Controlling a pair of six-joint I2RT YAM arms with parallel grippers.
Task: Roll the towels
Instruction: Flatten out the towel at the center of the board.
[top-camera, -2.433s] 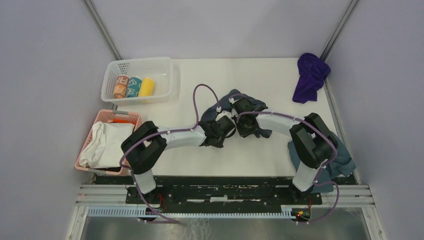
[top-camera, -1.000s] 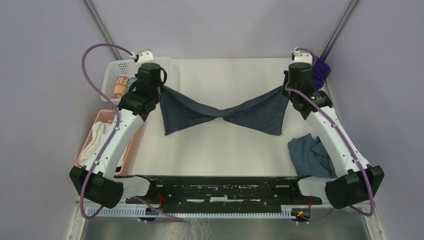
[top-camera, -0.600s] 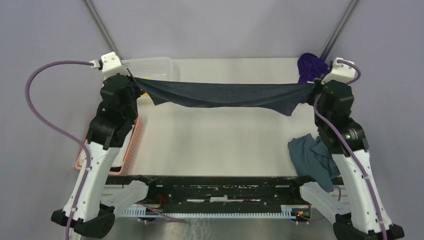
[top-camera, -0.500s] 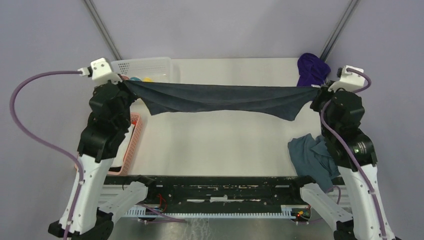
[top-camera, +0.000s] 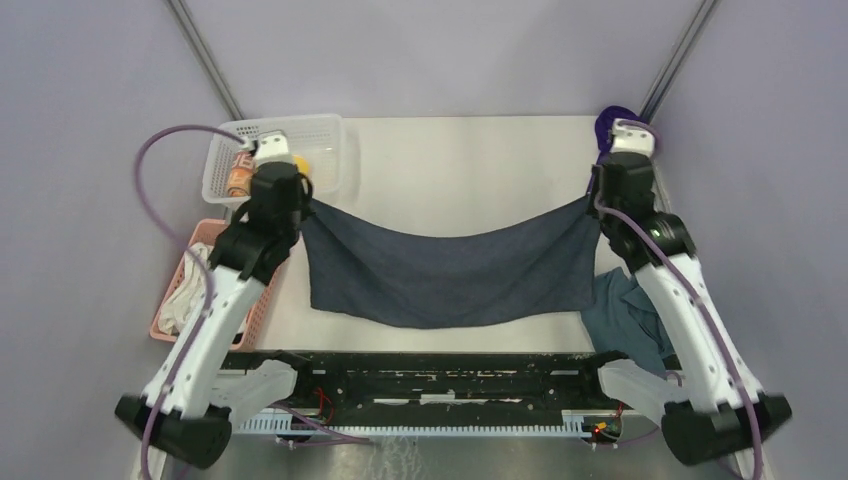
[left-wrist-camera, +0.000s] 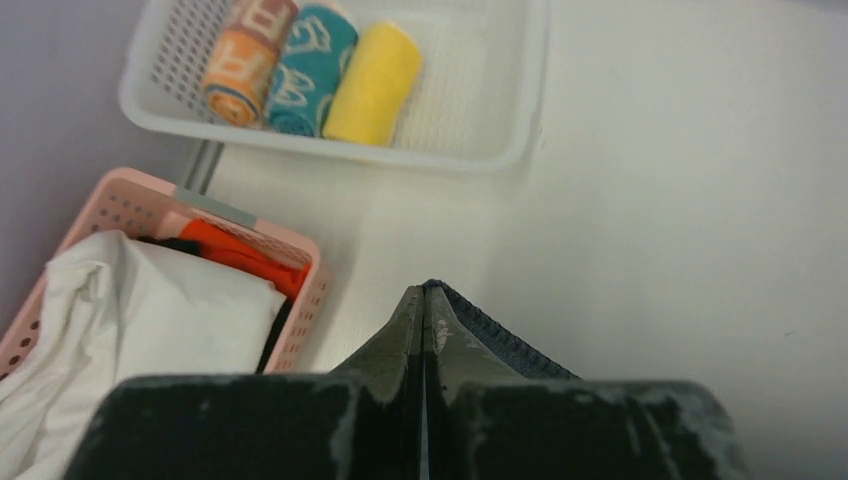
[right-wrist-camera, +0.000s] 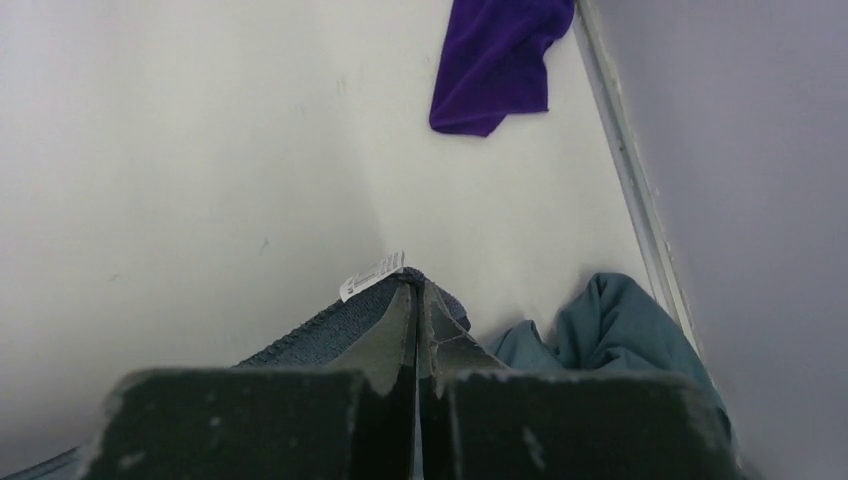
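We see left fingers (left-wrist-camera: 396, 345) and right fingers (right-wrist-camera: 392, 335) each clenched on a top corner of the grey towel (top-camera: 450, 270), which hangs spread between them over the worktop (top-camera: 460, 160); purple towel (right-wrist-camera: 495, 60) lies crumpled at the far right corner.

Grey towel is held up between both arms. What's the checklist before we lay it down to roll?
1. left gripper jaws shut on a grey towel corner: ok.
2. right gripper jaws shut on the tagged corner: ok.
3. Towel spread between the arms, no twist: ok, middle sags.
4. Lower edge lying on the table: cannot tell.
5. teal cloth clear of the towel's right edge: cannot tell, they meet in the top view.
6. purple towel out of the way at the far right corner: ok.
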